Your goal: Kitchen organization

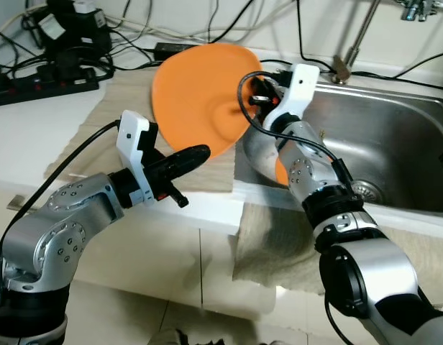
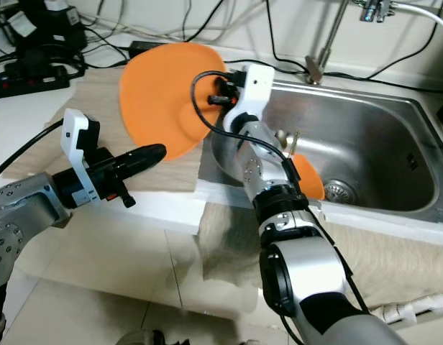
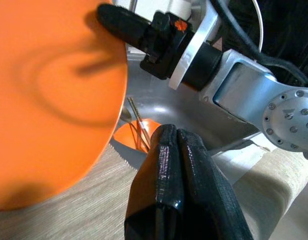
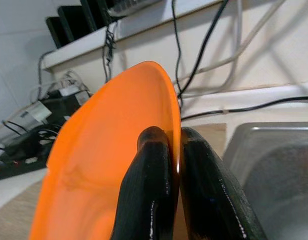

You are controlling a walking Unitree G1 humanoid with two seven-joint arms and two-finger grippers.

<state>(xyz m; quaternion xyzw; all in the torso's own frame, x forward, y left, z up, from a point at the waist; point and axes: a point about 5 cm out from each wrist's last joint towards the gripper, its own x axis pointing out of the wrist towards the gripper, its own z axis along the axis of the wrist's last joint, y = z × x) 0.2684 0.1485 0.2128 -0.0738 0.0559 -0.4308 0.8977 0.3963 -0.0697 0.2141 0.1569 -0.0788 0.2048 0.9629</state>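
Now right hand pinches orange plate rim beside sink; left hand closed, empty.

You have a white countertop in front of you, with a beige cloth mat spread flat on it beside the steel sink. At the back left a black power strip and tangled cables lie on the counter. A second cloth drapes over its front edge.

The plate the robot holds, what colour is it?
Plain orange plate, no pattern, pinched by the right gripper; clearest in the left eye view.
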